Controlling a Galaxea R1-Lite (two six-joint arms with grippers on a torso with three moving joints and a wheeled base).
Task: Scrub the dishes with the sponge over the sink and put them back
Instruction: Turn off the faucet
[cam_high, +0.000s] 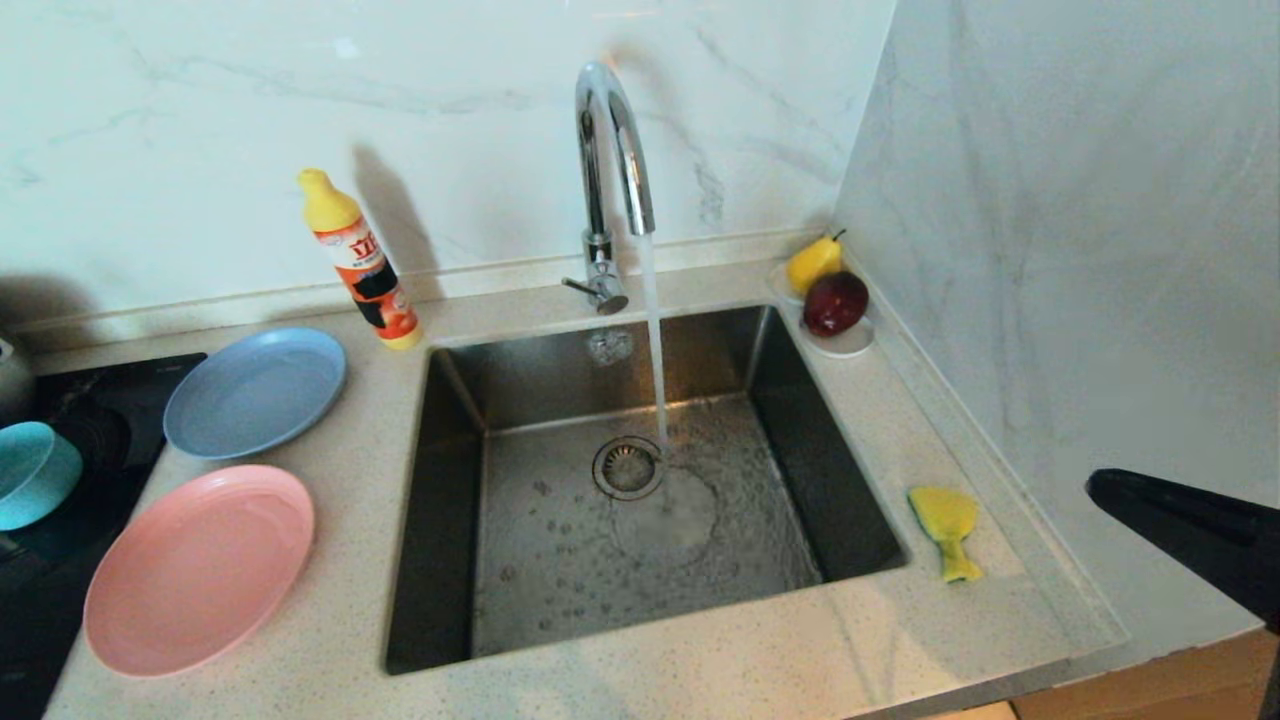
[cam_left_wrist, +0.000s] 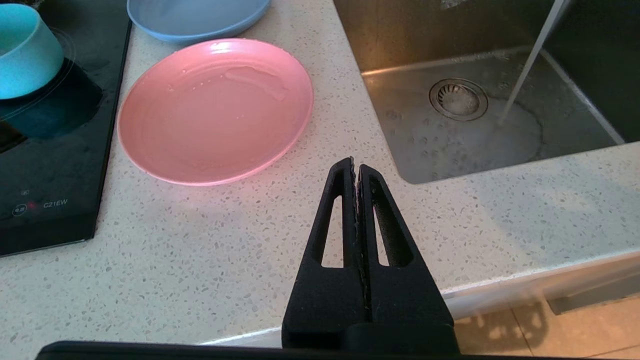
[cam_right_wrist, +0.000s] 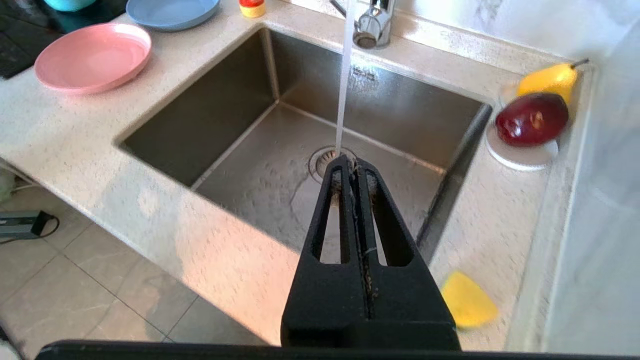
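Tap (cam_high: 612, 150) running, water falling into the sink (cam_high: 640, 490) just beside the drain (cam_high: 627, 467); basin floor wet, nothing else in it. Pink plate (cam_high: 200, 568) flat on the counter (cam_high: 620, 690) left of the sink, wet streaks on its face in the left wrist view. Blue plate (cam_high: 255, 390) behind it, near but apart. Teal bowl (cam_high: 35, 472) further left, on the black hob (cam_high: 90, 430). Soap bottle (cam_high: 360, 262) standing upright by the back wall, between blue plate and tap. Sponge (cam_high: 945, 528) lying bent on the counter right of the sink, near the rim, touched by nothing. Pear (cam_high: 813, 262) and dark red fruit (cam_high: 835, 302) on a white saucer (cam_high: 845, 345) at the sink's far right corner.

Right gripper (cam_right_wrist: 354, 162) closed on nothing, fingers pressed together, raised above the counter by the sink's near right corner, sponge off to its side. Right arm showing at the head view's right edge. Left gripper (cam_left_wrist: 355, 164) likewise closed and empty, parked over the counter's front edge, near the pink plate.
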